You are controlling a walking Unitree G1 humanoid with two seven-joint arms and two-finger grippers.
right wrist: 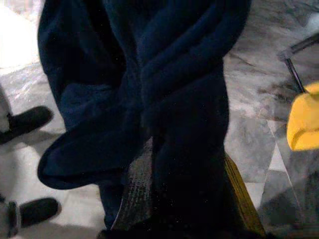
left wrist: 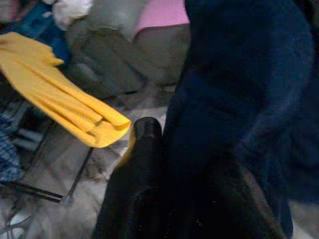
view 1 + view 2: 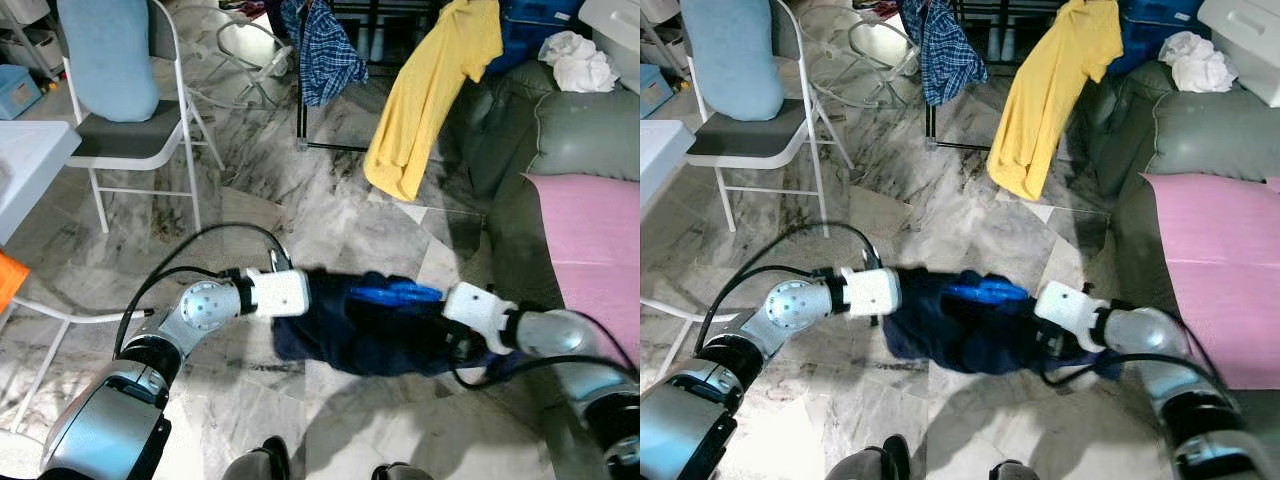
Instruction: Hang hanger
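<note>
Between the left gripper and right gripper, a dark blue garment with a blue hanger hangs above the floor; both grippers' jaws are closed on the garment.

Marble floor under folding chair and rack

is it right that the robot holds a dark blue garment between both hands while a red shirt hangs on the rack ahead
Not quite: the shirt hanging on the rack ahead is yellow, not red, as the left eye view shows. The rest stands: the dark blue garment, with a blue hanger on it, is held between the left hand and the right hand.
</note>
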